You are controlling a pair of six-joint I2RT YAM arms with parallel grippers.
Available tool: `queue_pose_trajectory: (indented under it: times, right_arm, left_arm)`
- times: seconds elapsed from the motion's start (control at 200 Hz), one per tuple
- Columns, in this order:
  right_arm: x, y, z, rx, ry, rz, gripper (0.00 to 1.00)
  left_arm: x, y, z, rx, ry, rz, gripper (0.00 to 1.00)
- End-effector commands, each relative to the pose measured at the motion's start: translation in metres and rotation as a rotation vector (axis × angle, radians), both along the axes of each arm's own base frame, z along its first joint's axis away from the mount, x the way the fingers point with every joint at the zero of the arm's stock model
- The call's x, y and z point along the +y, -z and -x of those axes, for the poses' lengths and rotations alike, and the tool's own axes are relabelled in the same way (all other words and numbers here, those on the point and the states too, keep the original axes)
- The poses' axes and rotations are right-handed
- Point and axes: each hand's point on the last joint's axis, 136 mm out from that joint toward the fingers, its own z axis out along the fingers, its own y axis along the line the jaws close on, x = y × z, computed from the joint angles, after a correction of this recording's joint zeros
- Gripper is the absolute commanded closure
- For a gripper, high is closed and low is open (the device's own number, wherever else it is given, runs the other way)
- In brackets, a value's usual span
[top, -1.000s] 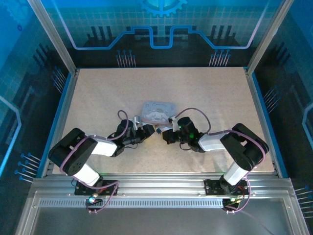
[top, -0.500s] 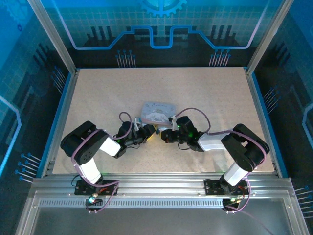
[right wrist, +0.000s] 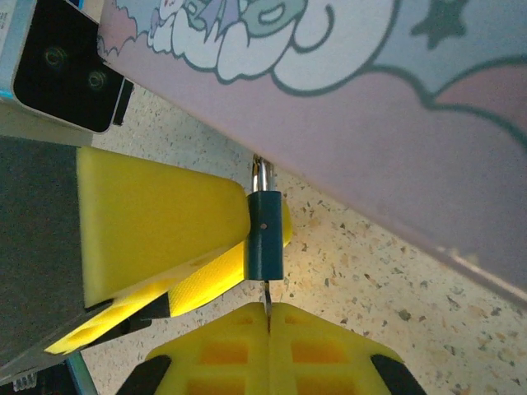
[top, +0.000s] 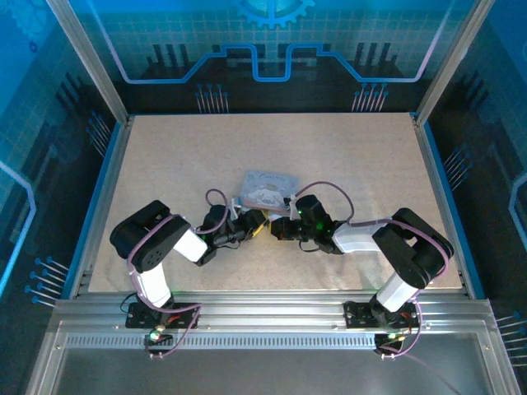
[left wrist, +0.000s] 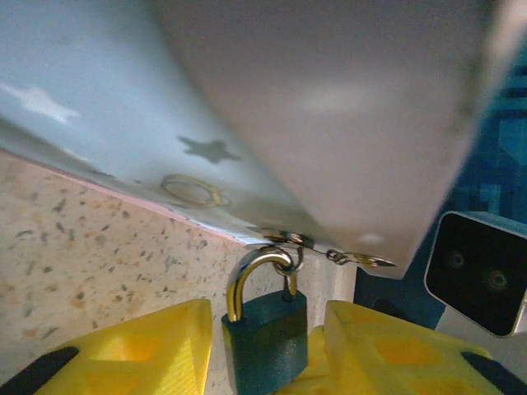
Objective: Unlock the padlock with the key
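**1. Padlock.** The padlock (left wrist: 265, 341) has a small dark teal body and a thin silver-coloured shackle (left wrist: 245, 278). The shackle is closed and hooked through the hasp ring (left wrist: 284, 239) on the lower edge of the cartoon-printed tin box (left wrist: 329, 107). The body hangs below the ring, directly between the jaws of the left gripper (left wrist: 268, 329).

**2. Left gripper.** The jaws stand partly apart, with one yellow finger (left wrist: 132, 350) on each side of the padlock body. In the left wrist view a sliver of table (left wrist: 90, 239) shows between one finger and the body, so no clamp is confirmed.

**3. Right gripper.** The right gripper (right wrist: 270, 317) is clenched on the key (right wrist: 268, 295), a thin dark blade projecting from between its fingertips. The blade tip meets the underside of the padlock, just ahead of the jaws. Whether it sits in the keyway cannot be told.

**4. View differences.** The left wrist view gives the shackle loop, the hasp ring and the finger gap. The right wrist view gives the key blade and the tin's cloud-and-star print.

**5. Surroundings.** The tin wall stands close above and beyond both sets of jaws. A black-faced camera module (left wrist: 478, 267) sits to the right of the left jaws.
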Motion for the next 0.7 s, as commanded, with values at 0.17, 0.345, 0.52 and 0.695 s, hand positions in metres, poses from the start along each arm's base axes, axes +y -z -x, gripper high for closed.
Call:
queue_pose_trajectory:
  times: [0.17, 0.345, 0.52, 0.695]
  right_arm:
    - [0.013, -0.021, 0.001, 0.007, -0.002, -0.069, 0.98]
    - [0.013, -0.026, 0.000, 0.006, 0.009, -0.088, 0.96]
    - [0.008, -0.029, 0.001, -0.006, 0.022, -0.072, 0.92]
    - [0.003, -0.027, 0.002, -0.009, 0.028, -0.052, 0.84]
  left_arm:
    - [-0.011, -0.003, 0.003, 0.009, 0.029, 0.026, 0.70]
    - [-0.012, -0.004, 0.003, 0.005, 0.029, 0.031, 0.78]
    - [-0.012, -0.006, 0.004, -0.008, 0.033, 0.030, 0.84]
    - [-0.014, -0.008, 0.005, -0.015, 0.039, 0.037, 0.89]
